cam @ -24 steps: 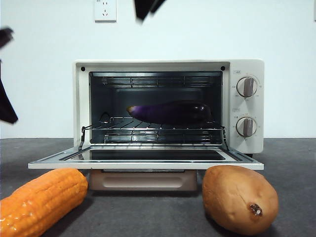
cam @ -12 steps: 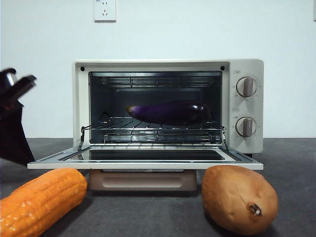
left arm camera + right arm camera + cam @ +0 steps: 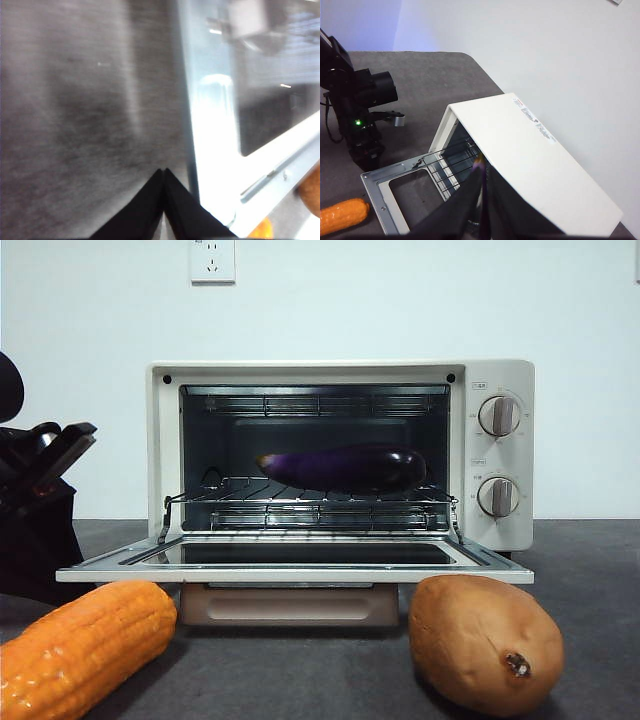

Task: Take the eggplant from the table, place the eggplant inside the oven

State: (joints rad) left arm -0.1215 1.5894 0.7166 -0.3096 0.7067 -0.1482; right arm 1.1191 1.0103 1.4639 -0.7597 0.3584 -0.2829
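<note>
The left gripper (image 3: 164, 210) has its jaws together, empty, low over the table (image 3: 75, 125) just beside the left edge of the open door (image 3: 300, 570). Within the last few seconds it has dropped there from higher up, probably to close that door. The right gripper (image 3: 482, 200), jaws also together, has lifted high above the oven (image 3: 340, 455). The eggplant (image 3: 345, 468) lies on the rack inside, so placement looks done. Corn (image 3: 85, 645) and a sweet potato (image 3: 485, 640) lie near on the grey table; a white wall stands behind.
</note>
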